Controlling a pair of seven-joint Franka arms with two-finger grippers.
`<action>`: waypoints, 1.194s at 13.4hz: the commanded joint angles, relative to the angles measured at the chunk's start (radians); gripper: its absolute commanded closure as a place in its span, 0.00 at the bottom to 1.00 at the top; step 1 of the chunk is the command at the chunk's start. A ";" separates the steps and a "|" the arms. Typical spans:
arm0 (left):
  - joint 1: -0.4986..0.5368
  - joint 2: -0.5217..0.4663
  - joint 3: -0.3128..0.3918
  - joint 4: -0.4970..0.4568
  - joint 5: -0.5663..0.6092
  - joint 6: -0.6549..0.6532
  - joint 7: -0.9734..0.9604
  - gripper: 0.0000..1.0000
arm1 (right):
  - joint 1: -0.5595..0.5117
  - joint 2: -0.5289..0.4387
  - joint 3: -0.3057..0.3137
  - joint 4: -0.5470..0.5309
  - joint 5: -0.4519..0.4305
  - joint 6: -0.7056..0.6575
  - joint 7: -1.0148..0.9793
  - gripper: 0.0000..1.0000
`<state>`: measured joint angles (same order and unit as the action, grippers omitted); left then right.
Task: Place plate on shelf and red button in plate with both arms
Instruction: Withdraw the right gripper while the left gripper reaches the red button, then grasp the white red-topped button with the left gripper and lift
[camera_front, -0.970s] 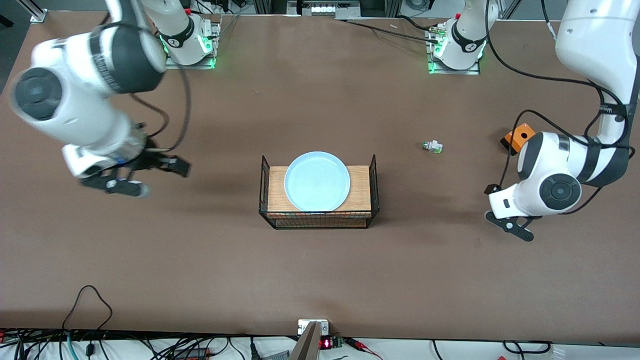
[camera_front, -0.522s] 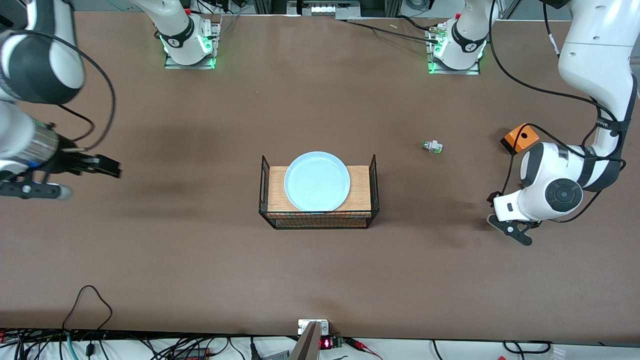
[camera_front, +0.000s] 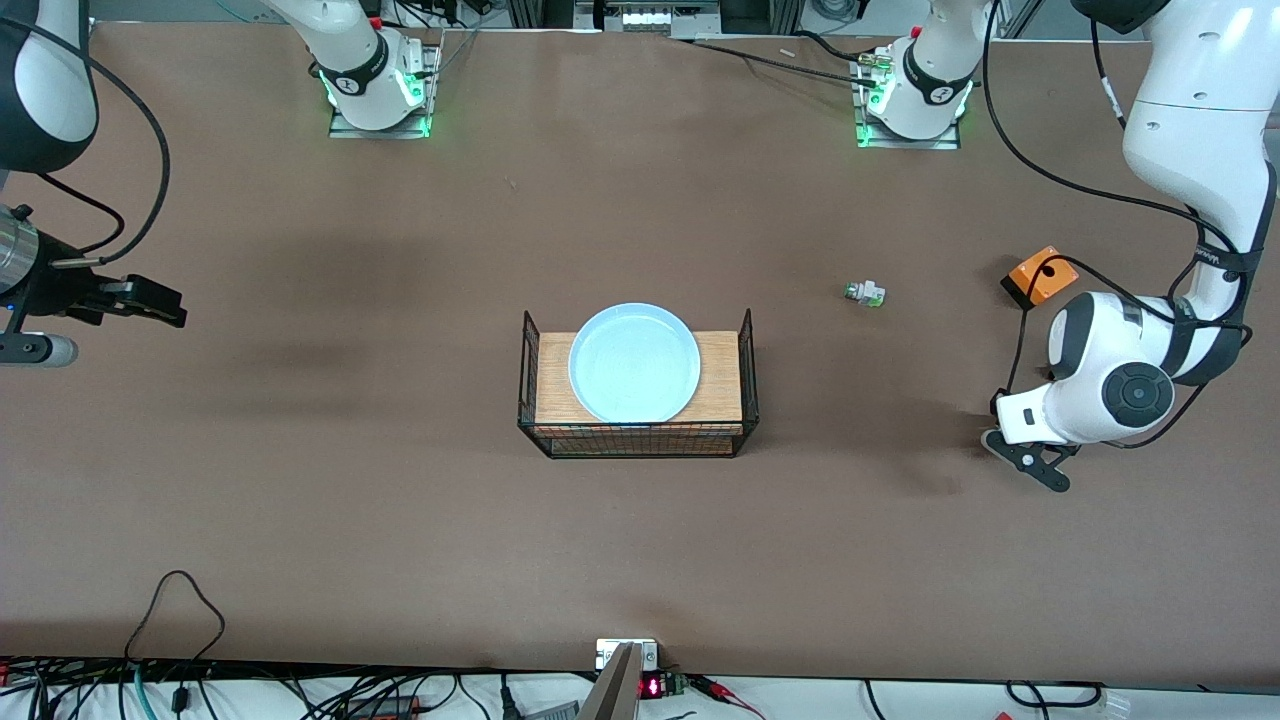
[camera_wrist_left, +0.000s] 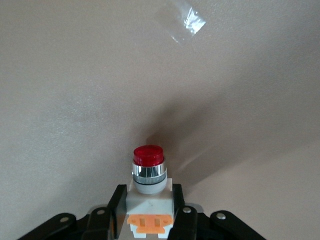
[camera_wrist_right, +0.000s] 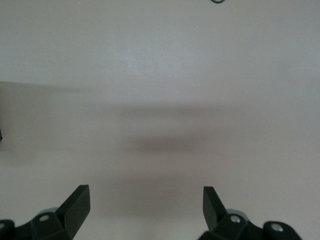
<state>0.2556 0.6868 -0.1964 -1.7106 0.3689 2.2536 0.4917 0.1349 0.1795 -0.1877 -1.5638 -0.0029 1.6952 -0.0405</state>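
With the plate (camera_front: 634, 362) already on the basket (camera_front: 637, 440), the left gripper (camera_wrist_left: 150, 220) pinches the red button (camera_wrist_left: 148, 192) low on the bench, so it may slip when lifted; the right gripper (camera_wrist_right: 145, 202) waits wide.

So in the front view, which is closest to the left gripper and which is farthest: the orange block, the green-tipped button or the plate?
From the left gripper, shut on the red button:
1. Orange block, at the left arm's end of the table.
2. Green-tipped button, more toward the middle.
3. Plate, on the basket mid-table.
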 joint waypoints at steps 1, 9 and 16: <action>0.013 0.011 -0.009 -0.003 0.022 0.009 0.013 0.82 | -0.012 -0.103 0.016 -0.140 -0.005 0.069 0.013 0.00; -0.001 -0.062 -0.087 0.211 -0.178 -0.472 -0.018 0.89 | 0.011 -0.081 0.019 -0.056 -0.005 -0.019 0.011 0.00; -0.013 -0.066 -0.315 0.402 -0.373 -0.768 -0.390 0.89 | 0.015 -0.089 0.019 -0.036 -0.009 -0.022 0.007 0.00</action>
<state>0.2435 0.6078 -0.4472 -1.3794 0.0458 1.5550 0.2234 0.1445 0.0931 -0.1716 -1.6237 -0.0031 1.6953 -0.0400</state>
